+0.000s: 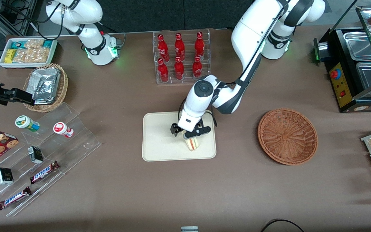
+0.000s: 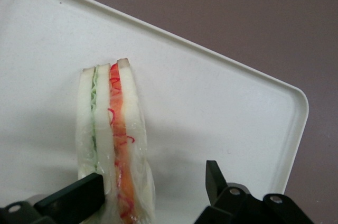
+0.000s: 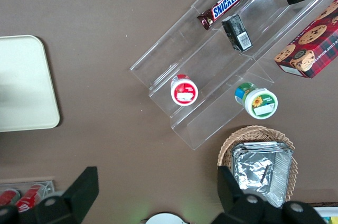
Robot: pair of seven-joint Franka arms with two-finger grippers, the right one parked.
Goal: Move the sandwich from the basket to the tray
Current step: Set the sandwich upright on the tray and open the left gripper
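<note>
The sandwich [image 1: 192,144] rests on the cream tray [image 1: 159,141], on the tray's part toward the working arm's end and near its front rim. It is a wrapped white wedge [image 2: 113,129] with red and green filling lines. My left gripper [image 1: 190,132] hangs just above it, open, straddling the sandwich's end. In the left wrist view one finger [image 2: 79,197] touches the sandwich's side, while the other finger [image 2: 214,179] stands well apart over bare tray [image 2: 211,92]. The reddish-brown basket [image 1: 287,136] lies empty beside the tray, toward the working arm's end.
A clear rack of red bottles [image 1: 180,58] stands farther from the front camera than the tray. A tan basket of foil packets [image 1: 45,87], a stepped acrylic stand with snacks [image 1: 37,154] and a white snack box [image 1: 27,51] lie toward the parked arm's end. A black food warmer [image 1: 359,64] is at the working arm's end.
</note>
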